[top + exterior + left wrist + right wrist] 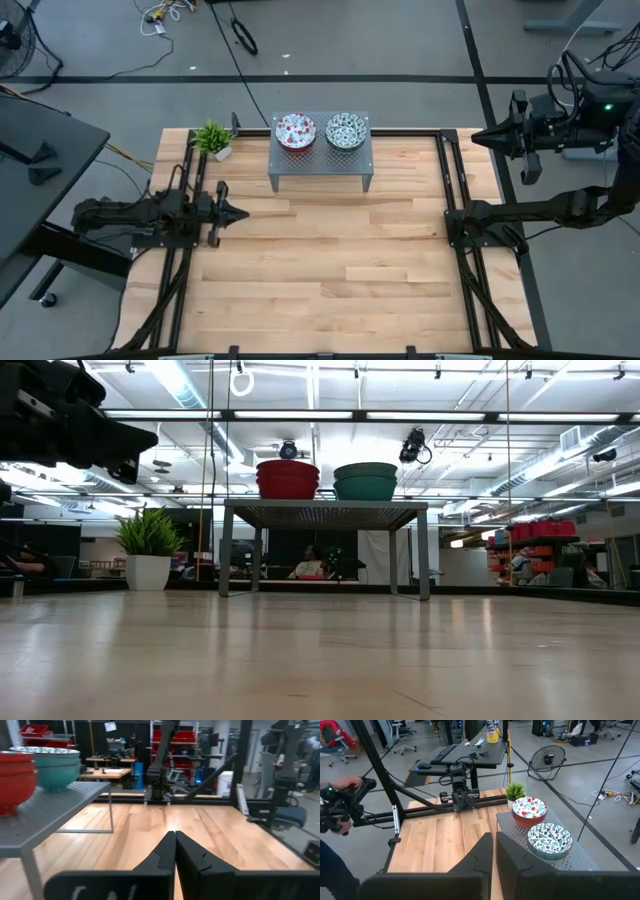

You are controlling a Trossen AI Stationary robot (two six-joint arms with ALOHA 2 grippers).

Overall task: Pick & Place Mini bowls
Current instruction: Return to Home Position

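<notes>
The mini bowls stand in two stacks on top of the grey perforated stand [320, 160] at the table's far middle. The reddish-pink stack [295, 130] [287, 479] is on the left, the green-teal stack [345, 131] [365, 481] on the right. My left gripper [243, 212] [175, 833] is shut with nothing in it, level and low over the table's left side, pointing toward the right edge, nearer than the stand. My right gripper [478, 138] [494, 836] is shut with nothing in it, raised high at the far right, pointing toward the stand.
A small potted plant [213, 139] [148, 550] stands at the far left beside the stand. Bare wooden tabletop [340, 270] spreads from the stand to the near edge. Black rails [455, 200] run along both sides. A person's hand [342, 784] holds a dark device beyond the table.
</notes>
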